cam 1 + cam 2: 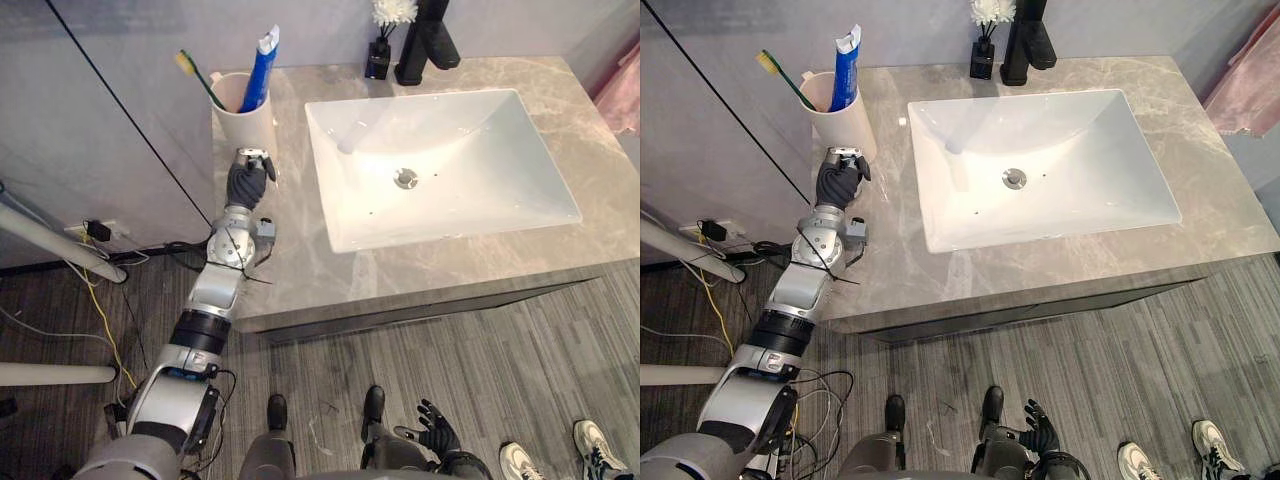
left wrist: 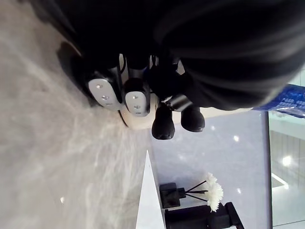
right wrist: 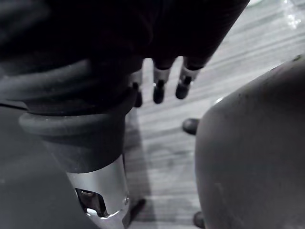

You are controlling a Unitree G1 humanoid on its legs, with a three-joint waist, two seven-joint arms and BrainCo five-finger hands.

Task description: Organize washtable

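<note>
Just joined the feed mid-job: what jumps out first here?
A cream cup holding a blue toothpaste tube and a toothbrush stands at the counter's back left corner, the left hand just in front of it. A white sink fills the counter's middle, with a black faucet behind it.

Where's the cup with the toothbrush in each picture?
Left eye view: cup at the back left corner of the counter.
Right eye view: cup at that same corner, upper left.
Left wrist view: cream cup just past the left hand.
Right wrist view: faces the floor, away from the counter.
Shared landmark: flower vase.
</note>
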